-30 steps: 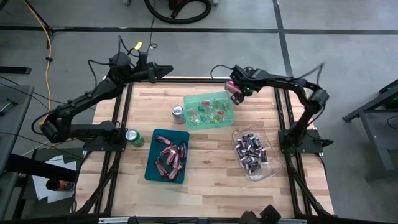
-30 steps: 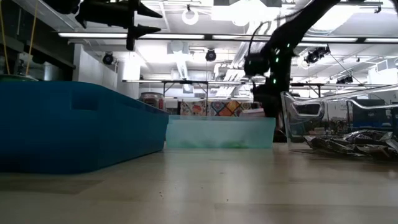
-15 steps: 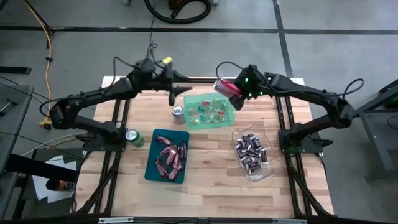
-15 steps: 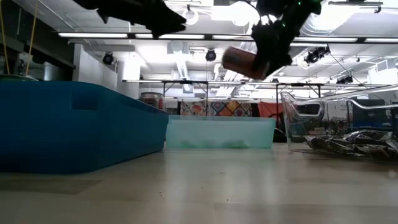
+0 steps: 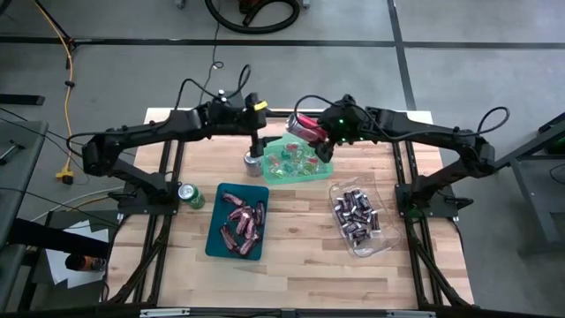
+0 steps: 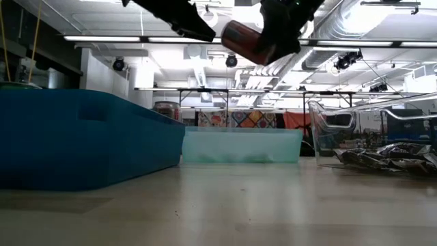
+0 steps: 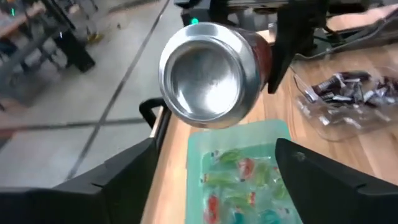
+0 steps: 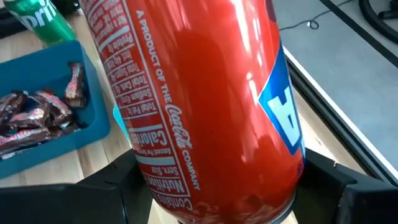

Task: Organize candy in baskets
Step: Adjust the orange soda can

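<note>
Both arms have swung inward: right tool [image 5: 320, 134] clamps a glossy red can [image 5: 305, 125] over the translucent green basket [image 5: 325, 170] of candy [image 5: 296, 157]; left tool [image 5: 257, 141], fingers apart, faces it.

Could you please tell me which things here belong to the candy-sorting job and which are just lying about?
Job: green basket, teal basket, clear basket, candy inside them.
Stray: red can in right gripper, silver can near open left gripper, green can.
</note>
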Robot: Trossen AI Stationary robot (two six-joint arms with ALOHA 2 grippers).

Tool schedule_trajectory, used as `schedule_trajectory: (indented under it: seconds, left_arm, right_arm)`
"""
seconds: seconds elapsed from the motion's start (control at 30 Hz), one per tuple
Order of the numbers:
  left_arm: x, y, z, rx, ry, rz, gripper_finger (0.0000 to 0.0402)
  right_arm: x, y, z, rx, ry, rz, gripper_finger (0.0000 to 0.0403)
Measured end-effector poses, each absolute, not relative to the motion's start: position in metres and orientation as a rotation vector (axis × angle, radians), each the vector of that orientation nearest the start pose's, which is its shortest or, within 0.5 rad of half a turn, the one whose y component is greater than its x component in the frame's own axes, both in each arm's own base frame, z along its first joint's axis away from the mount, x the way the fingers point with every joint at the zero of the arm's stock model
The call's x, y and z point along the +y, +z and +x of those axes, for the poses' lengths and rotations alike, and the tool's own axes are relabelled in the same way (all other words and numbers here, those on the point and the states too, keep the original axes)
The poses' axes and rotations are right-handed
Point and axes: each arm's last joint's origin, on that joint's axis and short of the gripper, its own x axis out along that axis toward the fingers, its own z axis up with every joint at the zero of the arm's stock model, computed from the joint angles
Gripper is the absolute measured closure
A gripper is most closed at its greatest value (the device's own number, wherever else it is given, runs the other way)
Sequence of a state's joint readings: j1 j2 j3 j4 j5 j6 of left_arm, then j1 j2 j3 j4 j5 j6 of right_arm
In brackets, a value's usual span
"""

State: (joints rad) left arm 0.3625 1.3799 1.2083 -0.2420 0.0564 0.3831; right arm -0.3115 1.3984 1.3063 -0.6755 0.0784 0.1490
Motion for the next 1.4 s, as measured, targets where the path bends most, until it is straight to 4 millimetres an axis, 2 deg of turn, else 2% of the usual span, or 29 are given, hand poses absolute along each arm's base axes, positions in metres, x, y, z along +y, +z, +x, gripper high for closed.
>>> schedule_trajectory:
  seconds: [0.17,0.3,0.53,0.73,0.87,1.23,1.4]
  left_arm:
    - [0.111,0.355,0.288,0.457,0.277,0.173,0.0063]
    - [0.113,0.358,0.287,0.444,0.279,0.124,0.0056]
    - [0.105,0.362,0.295,0.377,0.174,0.187,0.0055]
    - [0.109,0.352,0.307,0.389,0.175,0.231,0.0055]
    - [0.113,0.346,0.313,0.420,0.253,0.248,0.0055]
    - [0.111,0.348,0.314,0.380,0.184,0.282,0.0055]
    - [0.107,0.349,0.316,0.326,0.011,0.191,0.0055]
  right_arm:
    - [-0.092,0.338,0.282,0.719,-0.400,0.221,0.0132]
    - [-0.093,0.341,0.284,0.678,-0.391,0.216,0.0132]
    - [-0.093,0.343,0.285,0.663,-0.381,0.194,0.0132]
    - [-0.089,0.342,0.286,0.671,-0.384,0.181,0.0132]
    - [-0.082,0.341,0.288,0.689,-0.351,0.162,0.0133]
    - [-0.080,0.342,0.288,0.690,-0.294,0.147,0.0133]
    - [-0.077,0.343,0.289,0.676,-0.230,0.136,0.0133]
